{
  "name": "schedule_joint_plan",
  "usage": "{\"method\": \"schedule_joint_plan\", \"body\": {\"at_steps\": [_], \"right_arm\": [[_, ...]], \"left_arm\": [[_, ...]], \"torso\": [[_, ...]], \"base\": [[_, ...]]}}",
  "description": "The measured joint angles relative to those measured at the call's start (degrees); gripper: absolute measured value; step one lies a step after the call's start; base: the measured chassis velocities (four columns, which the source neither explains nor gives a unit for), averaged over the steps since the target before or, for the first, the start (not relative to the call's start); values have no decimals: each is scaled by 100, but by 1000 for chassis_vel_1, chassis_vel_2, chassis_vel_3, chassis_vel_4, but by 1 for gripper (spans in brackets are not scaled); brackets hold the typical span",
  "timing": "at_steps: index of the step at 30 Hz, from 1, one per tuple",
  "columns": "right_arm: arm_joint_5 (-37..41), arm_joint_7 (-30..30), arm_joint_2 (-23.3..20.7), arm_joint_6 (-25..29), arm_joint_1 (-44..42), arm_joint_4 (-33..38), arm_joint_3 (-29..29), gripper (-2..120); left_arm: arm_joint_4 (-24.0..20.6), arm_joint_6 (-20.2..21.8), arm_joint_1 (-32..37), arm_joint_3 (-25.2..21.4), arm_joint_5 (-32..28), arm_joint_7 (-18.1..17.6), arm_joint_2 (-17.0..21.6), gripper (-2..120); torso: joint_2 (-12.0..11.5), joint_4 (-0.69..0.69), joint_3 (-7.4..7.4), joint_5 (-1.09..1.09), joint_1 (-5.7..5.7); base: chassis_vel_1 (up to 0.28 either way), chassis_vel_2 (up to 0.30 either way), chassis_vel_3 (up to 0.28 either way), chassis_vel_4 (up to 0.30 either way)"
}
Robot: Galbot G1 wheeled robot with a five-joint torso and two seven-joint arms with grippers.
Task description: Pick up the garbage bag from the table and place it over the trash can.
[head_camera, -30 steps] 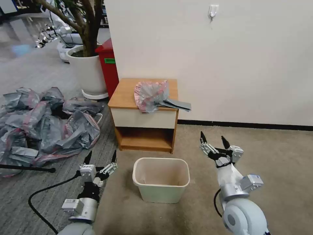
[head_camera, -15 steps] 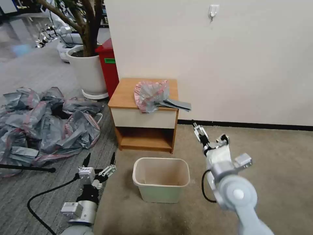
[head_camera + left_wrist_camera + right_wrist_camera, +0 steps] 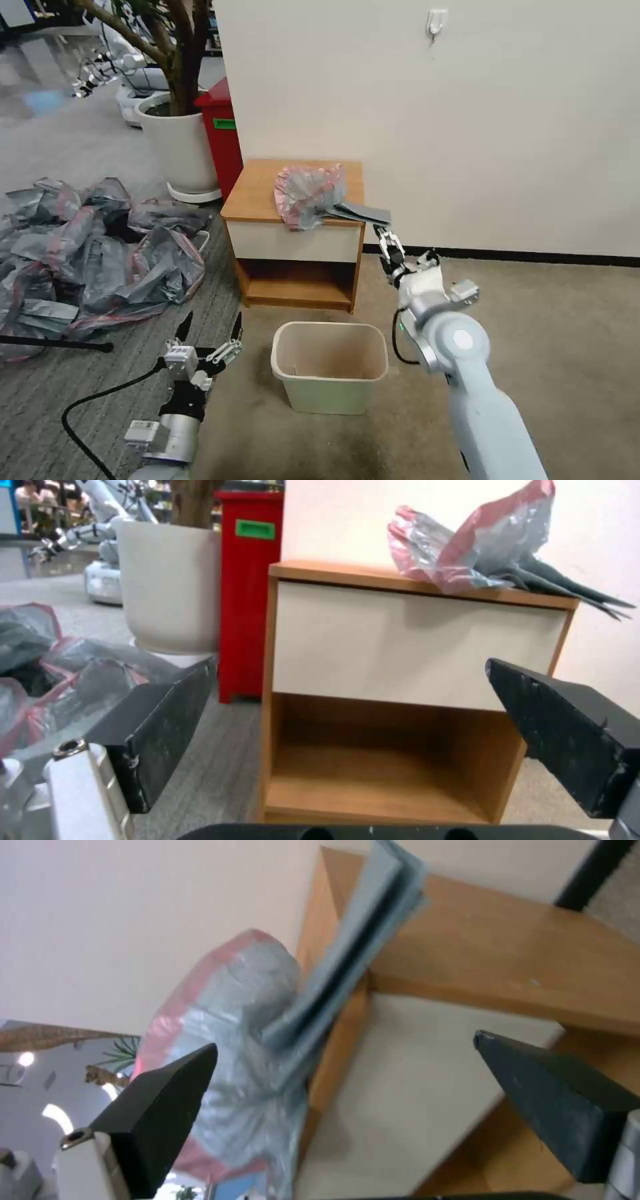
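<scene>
The garbage bag (image 3: pixel 311 193) lies on the table (image 3: pixel 260 193), its crumpled pink-banded mouth bunched mid-top and its flat folded grey tail running toward the right front corner, overhanging the edge (long axis roughly left to right). The right gripper (image 3: pixel 390 257) hovers just below that overhanging tail, jaws spread wide and holding nothing. The left gripper (image 3: pixel 208 330) waits low on the left, also wide open and empty. The trash can (image 3: pixel 329 367) stands on beige carpet before the table. A white wall rises behind it; a heap of grey-pink bags (image 3: pixel 93 247) covers the floor left.
</scene>
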Motion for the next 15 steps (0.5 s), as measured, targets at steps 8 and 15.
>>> {"method": "schedule_joint_plan", "body": {"at_steps": [8,15], "right_arm": [[-75,-24,164,69,632,-549,7,99],[-152,-87,223,91,897,-973,5,99]], "left_arm": [[-31,-28,81,-138,6,4,-30,100],[-54,-50,124,-251,11,7,-11,100]], "torso": [[0,-1,0,0,0],[0,0,0,0,0]], "base": [[0,0,0,0],[0,0,0,0]]}}
